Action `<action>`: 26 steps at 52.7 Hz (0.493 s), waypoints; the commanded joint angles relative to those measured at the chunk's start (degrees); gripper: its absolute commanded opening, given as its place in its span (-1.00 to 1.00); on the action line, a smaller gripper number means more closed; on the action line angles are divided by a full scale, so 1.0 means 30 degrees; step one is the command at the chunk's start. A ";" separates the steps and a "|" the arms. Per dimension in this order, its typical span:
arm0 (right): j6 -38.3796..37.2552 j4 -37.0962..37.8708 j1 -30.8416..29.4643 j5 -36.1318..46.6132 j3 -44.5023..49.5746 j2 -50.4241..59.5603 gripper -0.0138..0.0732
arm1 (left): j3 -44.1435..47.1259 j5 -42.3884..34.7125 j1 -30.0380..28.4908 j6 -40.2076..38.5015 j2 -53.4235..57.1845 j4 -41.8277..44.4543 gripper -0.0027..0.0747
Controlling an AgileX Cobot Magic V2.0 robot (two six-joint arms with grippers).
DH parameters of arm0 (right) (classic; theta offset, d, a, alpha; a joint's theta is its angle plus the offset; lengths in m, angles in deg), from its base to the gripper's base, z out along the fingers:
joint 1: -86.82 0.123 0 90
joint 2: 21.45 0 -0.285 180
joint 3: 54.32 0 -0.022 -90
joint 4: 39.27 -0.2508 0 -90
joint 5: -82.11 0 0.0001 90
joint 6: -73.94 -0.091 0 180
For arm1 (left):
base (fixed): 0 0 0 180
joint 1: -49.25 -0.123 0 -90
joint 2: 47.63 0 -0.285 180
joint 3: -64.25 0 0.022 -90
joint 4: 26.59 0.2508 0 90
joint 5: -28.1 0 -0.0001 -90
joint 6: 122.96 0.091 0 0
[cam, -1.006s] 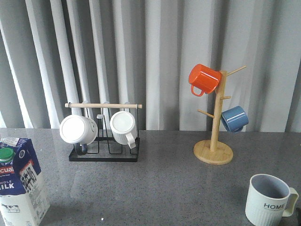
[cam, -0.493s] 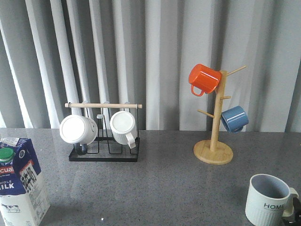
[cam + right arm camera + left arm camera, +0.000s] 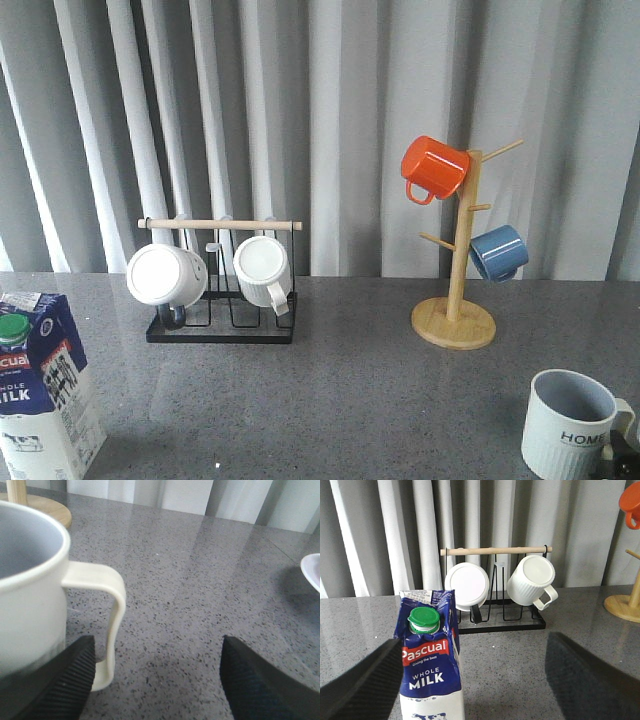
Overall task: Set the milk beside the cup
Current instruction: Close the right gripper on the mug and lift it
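The milk (image 3: 40, 385) stands upright at the table's front left. In the left wrist view the milk (image 3: 431, 665) sits between my left gripper's (image 3: 475, 685) open fingers, close to one finger (image 3: 360, 685) and untouched. The cup (image 3: 568, 425), marked "HOME", stands at the front right. My right gripper (image 3: 157, 680) is open and empty, low over the table beside the cup (image 3: 30, 595). The cup's handle (image 3: 112, 615) lies just inside one finger (image 3: 55, 685). Only a dark tip of the right gripper (image 3: 622, 455) shows in the front view.
A black rack (image 3: 222, 330) with a wooden bar holds two plain white mugs at the back left. A wooden mug tree (image 3: 455, 322) with an orange mug (image 3: 434, 167) and a blue mug (image 3: 498, 252) stands at the back right. A white dish edge (image 3: 312, 572) lies beyond the right gripper.
The right gripper's dark tip has come into the front view beside the cup's handle. The milk and the cup have stayed in place.
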 commanded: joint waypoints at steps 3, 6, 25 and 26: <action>0.0026 0.0427 -0.0034 0.1577 -0.0804 0.0181 0.51 | -0.0725 -0.1434 0.0086 0.0024 -0.0040 -0.0095 0.50; 0.0026 0.0427 -0.0034 0.1599 -0.0974 0.0050 0.51 | -0.0725 -0.1434 0.0086 0.0024 -0.0040 -0.0095 0.50; 0.0026 0.0375 -0.0051 0.1339 -0.2179 -0.0414 0.47 | -0.0725 -0.1434 0.0086 0.0024 -0.0040 -0.0117 0.50; 0.0026 0.0375 -0.0051 0.1238 -0.2272 -0.0442 0.45 | -0.0725 -0.1434 0.0086 0.0024 -0.0040 -0.0117 0.50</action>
